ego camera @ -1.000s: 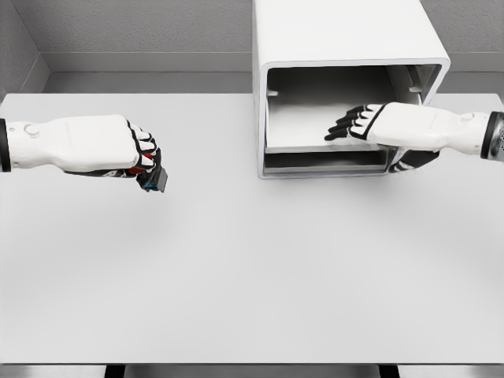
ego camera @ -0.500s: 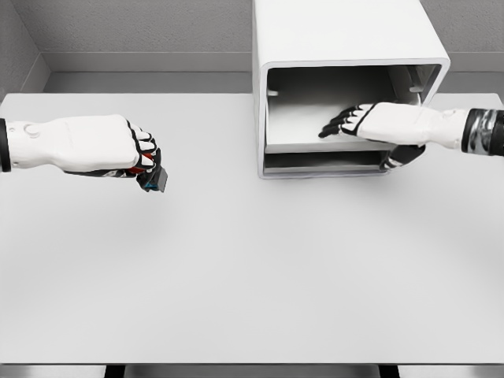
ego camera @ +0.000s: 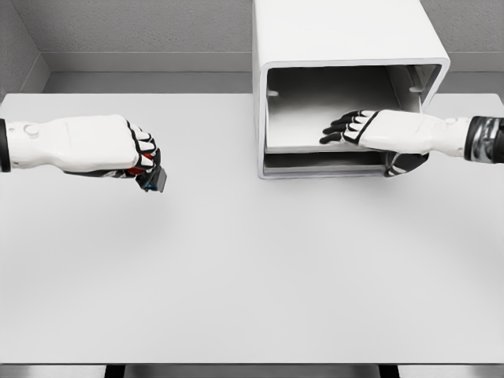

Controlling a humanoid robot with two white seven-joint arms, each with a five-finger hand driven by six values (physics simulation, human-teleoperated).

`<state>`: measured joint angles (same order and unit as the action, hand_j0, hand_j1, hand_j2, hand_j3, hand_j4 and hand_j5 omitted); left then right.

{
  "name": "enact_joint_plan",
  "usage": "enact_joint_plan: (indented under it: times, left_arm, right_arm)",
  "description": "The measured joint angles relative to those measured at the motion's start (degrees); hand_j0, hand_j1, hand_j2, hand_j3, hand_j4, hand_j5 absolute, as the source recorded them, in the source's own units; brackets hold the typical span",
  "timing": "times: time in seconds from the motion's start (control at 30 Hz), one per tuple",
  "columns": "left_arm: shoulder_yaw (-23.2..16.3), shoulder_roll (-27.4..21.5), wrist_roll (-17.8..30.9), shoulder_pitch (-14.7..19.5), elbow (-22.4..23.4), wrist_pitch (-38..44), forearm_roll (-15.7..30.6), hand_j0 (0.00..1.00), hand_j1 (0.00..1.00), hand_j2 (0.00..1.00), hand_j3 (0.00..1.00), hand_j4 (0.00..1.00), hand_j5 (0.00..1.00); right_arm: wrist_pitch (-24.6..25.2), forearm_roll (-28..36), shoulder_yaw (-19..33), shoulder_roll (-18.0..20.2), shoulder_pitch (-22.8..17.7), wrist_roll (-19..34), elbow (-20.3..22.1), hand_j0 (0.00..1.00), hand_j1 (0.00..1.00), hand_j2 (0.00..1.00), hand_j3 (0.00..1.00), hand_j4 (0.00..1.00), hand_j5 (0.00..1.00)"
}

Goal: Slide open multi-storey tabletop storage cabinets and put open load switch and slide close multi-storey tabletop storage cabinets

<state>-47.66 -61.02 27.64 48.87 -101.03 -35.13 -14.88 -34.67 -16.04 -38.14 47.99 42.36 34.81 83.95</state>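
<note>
The load switch (ego camera: 155,179), a small dark block with a bit of blue and red showing, sits in the grip of the left hand (ego camera: 130,151). It pokes out below and just past the curled fingers (ego camera: 146,146), which are closed tightly around it, so only its lower end is visible. The hand holds it above the left part of the white tabletop (ego camera: 252,268), well apart from the cabinet (ego camera: 346,47).

The cabinet stands at the back of the tabletop, right of the middle, a white box with rounded corners. Its front is open, showing a pale tray (ego camera: 303,130) inside, with a narrow dark gap under the tray.

The right hand (ego camera: 358,128) comes in from the right edge and reaches into the cabinet's opening. Its fingers are stretched out flat and relaxed over the tray, pointing left, and they hold nothing. Whether they touch the tray surface cannot be told. The thumb hangs below, at the cabinet's lower right corner.
</note>
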Motion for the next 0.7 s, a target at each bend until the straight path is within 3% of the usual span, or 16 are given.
enact_joint_plan:
  times: [0.53,0.7]
  left_arm:
    - [-0.02,-0.35,0.01,0.09,-0.01,-0.01,0.82,0.35,0.35,0.35,0.35,0.35,0.35]
    - [-0.02,-0.50,0.00,1.93,0.00,0.00,1.98,0.35,0.35,0.35,0.35,0.35,0.35]
  right_arm:
    - [-0.28,0.43,3.71,4.41,-5.01,0.11,5.12,1.00,1.00,1.00,1.00,1.00,1.00]
    - [-0.17,0.74,4.48,5.95,-6.50,0.06,6.77,1.00,1.00,1.00,1.00,1.00,1.00]
